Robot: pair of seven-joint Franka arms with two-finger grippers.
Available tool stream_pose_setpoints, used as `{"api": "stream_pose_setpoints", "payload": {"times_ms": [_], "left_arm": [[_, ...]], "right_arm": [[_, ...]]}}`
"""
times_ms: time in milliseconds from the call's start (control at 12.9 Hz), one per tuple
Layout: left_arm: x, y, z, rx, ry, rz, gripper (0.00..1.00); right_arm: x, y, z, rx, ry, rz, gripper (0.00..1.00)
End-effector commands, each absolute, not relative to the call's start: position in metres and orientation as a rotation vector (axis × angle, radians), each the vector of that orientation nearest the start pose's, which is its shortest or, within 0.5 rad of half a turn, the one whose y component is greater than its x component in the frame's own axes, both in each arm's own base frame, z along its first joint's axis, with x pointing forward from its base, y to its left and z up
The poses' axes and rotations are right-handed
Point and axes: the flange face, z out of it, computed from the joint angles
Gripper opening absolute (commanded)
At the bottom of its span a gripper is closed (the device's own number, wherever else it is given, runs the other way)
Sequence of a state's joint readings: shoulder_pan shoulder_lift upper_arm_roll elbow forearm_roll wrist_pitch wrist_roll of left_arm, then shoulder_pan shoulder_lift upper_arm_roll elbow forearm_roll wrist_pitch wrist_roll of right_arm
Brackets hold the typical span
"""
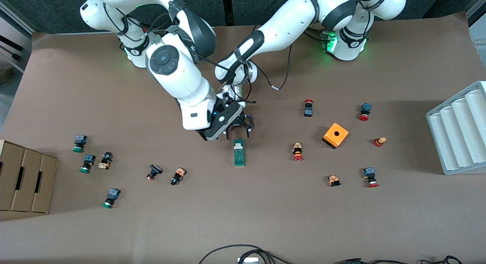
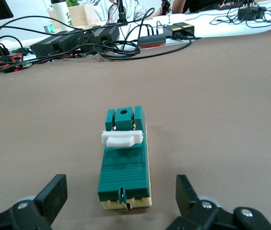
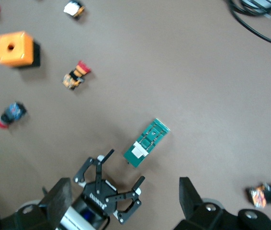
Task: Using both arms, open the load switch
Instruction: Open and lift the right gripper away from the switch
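The slim dark-green rectangular load switch [image 1: 239, 152] lies flat mid-table, free of both grippers. The left wrist view shows its white sliding piece [image 2: 118, 138] across the top and a cream base, details lost from the front. The left gripper [image 1: 238, 133] hangs low just beside the switch's end nearer the robots, fingers spread wide, empty. The right gripper [image 3: 126, 203] is above it, jaws also wide, empty; only its wrist view shows this. One orange cube box [image 1: 335, 135] sits toward the left arm's end. Twelve small push buttons are scattered around.
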State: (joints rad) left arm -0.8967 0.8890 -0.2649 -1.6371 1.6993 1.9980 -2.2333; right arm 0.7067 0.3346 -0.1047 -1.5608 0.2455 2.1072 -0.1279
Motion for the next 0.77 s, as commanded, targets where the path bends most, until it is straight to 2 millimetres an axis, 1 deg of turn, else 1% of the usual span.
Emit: {"api": "stream_pose_setpoints", "payload": {"times_ms": [0,77,155,232,310,387,465,542,697], "left_arm": [[0.334,-0.583,0.136,-2.53,0.139,-1.467,1.0],[0.333,-0.584,0.14,-2.521,0.172,-1.43,1.0],[0.333,-0.585,0.147,-2.513,0.199,-1.399,1.0],[0.333,-0.585,0.152,-2.498,0.243,-1.351,1.0],[0.333,-0.585,0.161,-2.483,0.294,-1.302,1.0],[0.334,-0.586,0.17,-2.463,0.357,-1.243,1.0],[0.334,-0.586,0.178,-2.443,0.423,-1.176,1.0],[0.334,-0.587,0.189,-2.426,0.485,-1.118,1.0],[0.335,-0.586,0.208,-2.383,0.627,-0.976,1.0]], "right_arm": [[0.554,0.374,0.497,-2.822,-0.607,-0.167,1.0],[0.563,0.359,0.498,-2.837,-0.529,-0.161,1.0],[0.574,0.34,0.498,-2.848,-0.48,-0.163,1.0],[0.588,0.31,0.496,-2.868,-0.413,-0.135,1.0],[0.592,0.296,0.498,-2.875,-0.382,-0.125,1.0],[0.598,0.277,0.498,-2.887,-0.349,-0.12,1.0],[0.608,0.249,0.499,-2.897,-0.298,-0.113,1.0],[0.617,0.222,0.498,-2.906,-0.239,-0.101,1.0],[0.626,0.18,0.487,-2.931,-0.152,-0.059,1.0]]}}
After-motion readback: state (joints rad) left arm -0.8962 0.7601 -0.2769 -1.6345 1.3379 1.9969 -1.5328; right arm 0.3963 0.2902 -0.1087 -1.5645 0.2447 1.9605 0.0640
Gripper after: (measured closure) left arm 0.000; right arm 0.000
